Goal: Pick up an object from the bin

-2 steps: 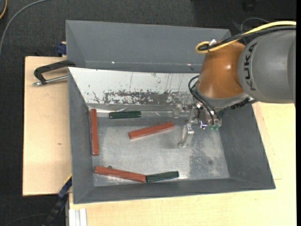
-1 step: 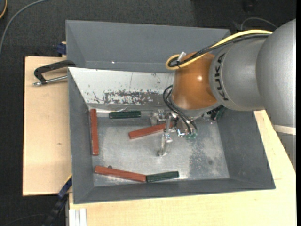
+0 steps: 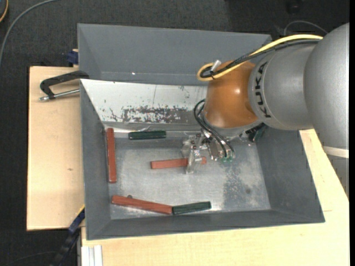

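Observation:
My gripper [image 3: 193, 158] is low over the middle of the bin floor, right at the right end of a short red-brown flat stick [image 3: 168, 163] that lies flat, pointing left. The metal of the gripper covers that end of the stick, and a small orange-red bit shows just to its right. A dark green stick [image 3: 147, 135] lies a little behind and to the left, against the back wall's foot.
A long red-brown stick [image 3: 111, 155] lies along the left wall. Another red-brown stick [image 3: 141, 204] lies along the front wall, end to end with a dark green stick [image 3: 191, 207]. The arm with its orange cover hangs over the bin's right back part.

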Controlling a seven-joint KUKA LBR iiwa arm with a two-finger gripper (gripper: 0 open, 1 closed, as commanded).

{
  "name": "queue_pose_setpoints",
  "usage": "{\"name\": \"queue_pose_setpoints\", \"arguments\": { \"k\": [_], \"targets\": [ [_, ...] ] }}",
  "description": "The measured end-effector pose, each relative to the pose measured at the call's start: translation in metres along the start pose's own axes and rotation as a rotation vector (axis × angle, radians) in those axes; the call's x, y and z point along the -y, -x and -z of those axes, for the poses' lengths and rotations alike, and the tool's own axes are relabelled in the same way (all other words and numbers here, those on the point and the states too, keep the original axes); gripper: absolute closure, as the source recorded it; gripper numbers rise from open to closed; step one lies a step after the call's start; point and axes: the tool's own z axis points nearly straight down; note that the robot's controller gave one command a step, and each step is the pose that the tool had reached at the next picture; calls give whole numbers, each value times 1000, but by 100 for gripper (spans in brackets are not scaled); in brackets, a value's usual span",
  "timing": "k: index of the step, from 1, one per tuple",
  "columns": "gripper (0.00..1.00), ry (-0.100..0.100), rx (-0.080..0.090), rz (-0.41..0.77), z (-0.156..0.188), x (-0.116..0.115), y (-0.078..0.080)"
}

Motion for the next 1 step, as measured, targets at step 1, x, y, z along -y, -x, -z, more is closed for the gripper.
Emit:
{"name": "queue_pose_setpoints", "arguments": {
  "k": [1],
  "targets": [
    [100, -1, 9, 194, 148, -8, -16]
  ]
}}
